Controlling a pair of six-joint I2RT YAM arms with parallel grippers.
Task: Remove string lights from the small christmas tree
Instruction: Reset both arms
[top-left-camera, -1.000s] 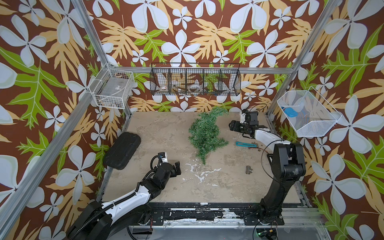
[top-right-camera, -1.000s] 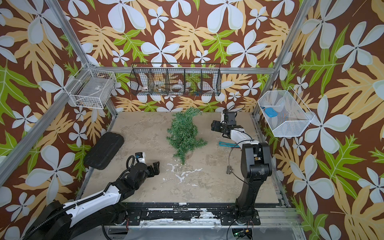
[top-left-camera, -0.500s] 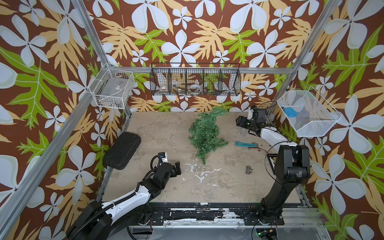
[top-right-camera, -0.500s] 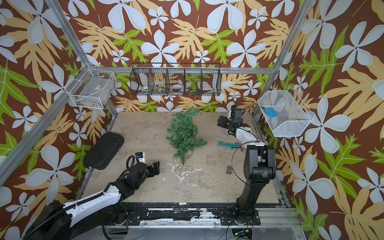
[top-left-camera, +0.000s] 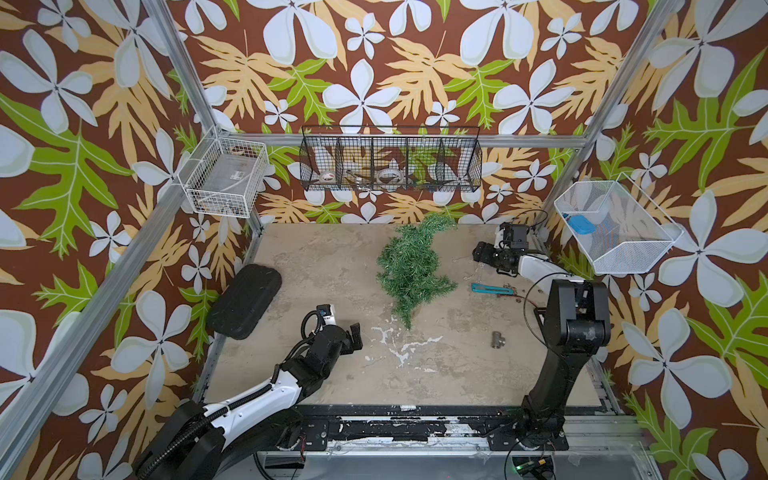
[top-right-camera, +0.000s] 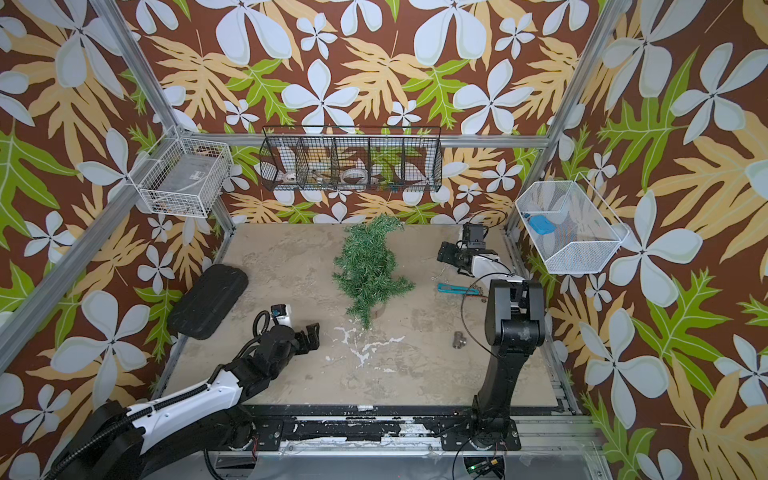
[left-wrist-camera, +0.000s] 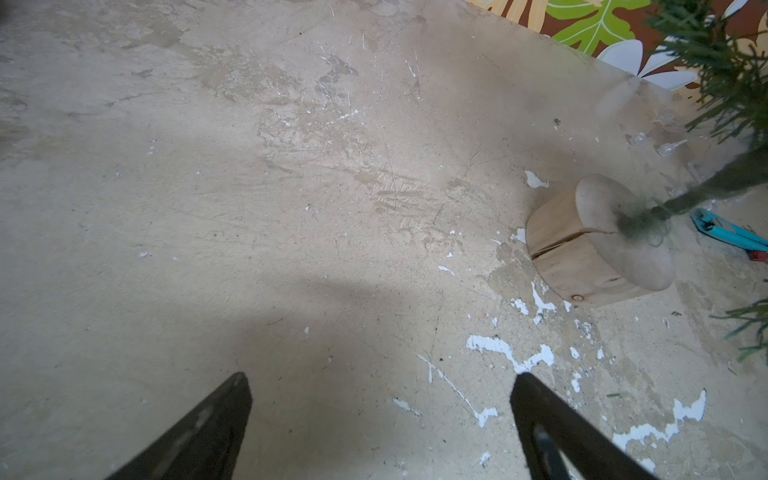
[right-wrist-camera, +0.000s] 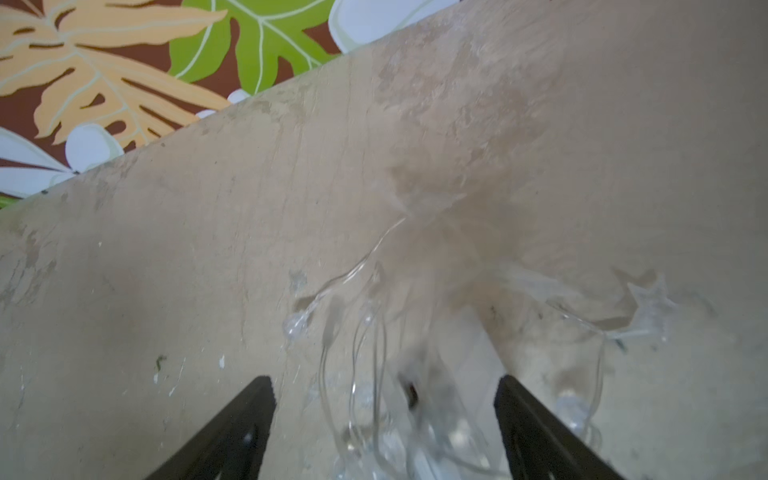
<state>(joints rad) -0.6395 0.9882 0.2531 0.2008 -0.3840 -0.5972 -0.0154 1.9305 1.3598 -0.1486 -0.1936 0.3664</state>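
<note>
The black fingers (right-wrist-camera: 232, 436) of the right gripper (right-wrist-camera: 383, 379) stand wide apart. The string lights (right-wrist-camera: 297, 324), a thin pale wire with small clear star and globe bulbs, lie loose between them on the worn beige tabletop (top-left-camera: 311, 266), near its far right corner; nothing is pinched. The small christmas tree (top-left-camera: 409, 266), dark green tinsel on a round wooden base (left-wrist-camera: 598, 245), stands at the middle, well apart from them. I judge the lights are already off and the step is setting them down; next this gripper must rise straight, not catching the wire. The left gripper (left-wrist-camera: 381, 376) is spread too, empty, toward the front left corner
</note>
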